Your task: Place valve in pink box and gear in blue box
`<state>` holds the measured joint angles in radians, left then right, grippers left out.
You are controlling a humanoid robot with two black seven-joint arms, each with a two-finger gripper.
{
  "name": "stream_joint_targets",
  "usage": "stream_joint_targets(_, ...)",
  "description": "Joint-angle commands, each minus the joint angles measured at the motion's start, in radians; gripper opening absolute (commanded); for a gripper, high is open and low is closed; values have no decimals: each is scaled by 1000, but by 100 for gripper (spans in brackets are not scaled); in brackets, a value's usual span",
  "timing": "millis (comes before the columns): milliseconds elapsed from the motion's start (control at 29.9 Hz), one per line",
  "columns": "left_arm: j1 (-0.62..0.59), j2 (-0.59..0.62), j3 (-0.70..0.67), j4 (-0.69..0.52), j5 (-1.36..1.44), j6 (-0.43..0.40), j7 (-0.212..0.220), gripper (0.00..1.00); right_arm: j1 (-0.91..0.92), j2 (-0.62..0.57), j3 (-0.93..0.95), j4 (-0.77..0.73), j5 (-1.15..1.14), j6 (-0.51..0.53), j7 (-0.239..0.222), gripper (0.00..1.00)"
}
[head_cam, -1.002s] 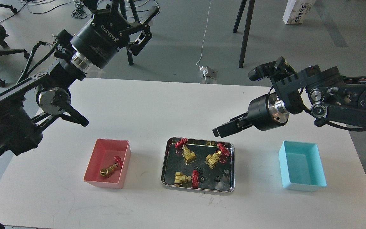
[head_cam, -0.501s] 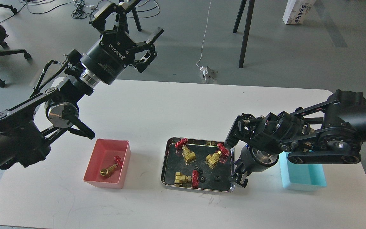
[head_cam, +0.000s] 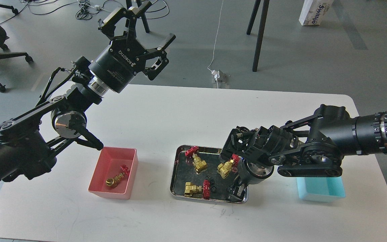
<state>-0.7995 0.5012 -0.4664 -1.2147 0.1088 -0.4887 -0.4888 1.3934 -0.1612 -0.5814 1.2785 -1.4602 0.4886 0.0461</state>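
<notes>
One brass valve (head_cam: 117,177) with a red handwheel lies in the pink box (head_cam: 103,174). Three more valves (head_cam: 197,160) (head_cam: 226,167) (head_cam: 196,189) lie in the steel tray (head_cam: 174,188). Two tiny black gears (head_cam: 208,178) (head_cam: 214,190) show in the tray; a third is hidden. My right gripper (head_cam: 235,192) points down into the tray's front right corner; its fingers are dark and cannot be told apart. The blue box (head_cam: 319,192) is partly covered by my right arm. My left gripper (head_cam: 144,22) is open and empty, high above the table's back left.
The white table (head_cam: 166,114) carries the pink box at left, the tray in the middle and the blue box at right. My right arm (head_cam: 314,151) spans the space between tray and blue box. Chair and stand legs are on the floor behind.
My right arm has swung down and leftward, bringing its gripper from above the tray's back right into the tray's front right corner. My left gripper has sunk slightly and shifted right.
</notes>
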Motion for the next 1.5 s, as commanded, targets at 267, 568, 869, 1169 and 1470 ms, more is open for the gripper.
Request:
stream_joint_targets(267, 13, 0, 0, 3, 2, 0, 0, 84, -28, 40, -5, -48, 0, 0, 0, 52)
stream_joint_targets(568, 14, 0, 2, 4, 2, 0, 0, 84, -56, 60, -5, -73, 0, 0, 0, 52)
stream_joint_targets(869, 26, -1, 2, 4, 3, 0, 0, 85, -65, 77, -5, -110, -2, 0, -2, 51)
stream_joint_targets(1169, 26, 0, 0, 11, 3, 0, 0, 85, -71, 98, -5, -122, -2, 0, -2, 44)
stream_joint_targets(1470, 26, -1, 2, 12, 3, 0, 0, 86, -68, 95, -6, -122, -2, 0, -2, 30)
